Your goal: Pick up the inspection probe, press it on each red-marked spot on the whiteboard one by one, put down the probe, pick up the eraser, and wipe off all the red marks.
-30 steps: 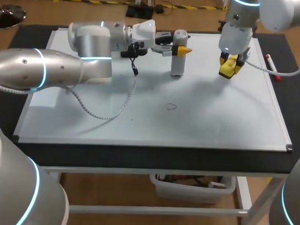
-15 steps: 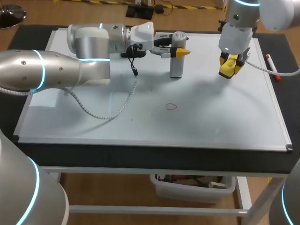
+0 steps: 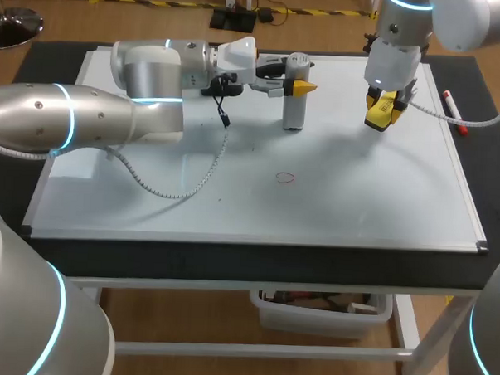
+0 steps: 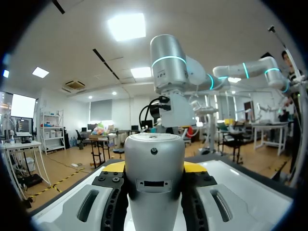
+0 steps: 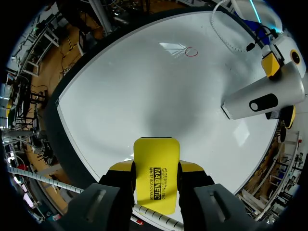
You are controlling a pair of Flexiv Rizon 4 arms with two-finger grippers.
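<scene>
- The left gripper (image 3: 294, 83) is clamped on the inspection probe (image 3: 296, 106). In the left wrist view a yellow fingertip (image 4: 111, 166) presses against each side of the silver cylinder, so the fingers stand about the probe's width apart.
- The probe stands upright over the far middle of the whiteboard (image 3: 358, 192). Its lower end is at the board's surface, but I cannot tell whether it actually touches.
- The right gripper (image 3: 383, 110) is closed on the yellow eraser (image 3: 379, 120), a finger on each long side. It hangs over the far right part of the board, well apart from the probe.
- One red mark (image 3: 285, 177), a small ring, lies on the board nearer the front edge than the probe, and neither tool touches it.
- A red marker pen (image 3: 452, 111) lies along the board's right edge.
- Compared with a second ago, the left arm and the probe have shifted very slightly, with the probe's top a touch lower in the head view. Since half a second ago nothing shows any movement, and the right arm with the eraser has kept its place throughout.
</scene>
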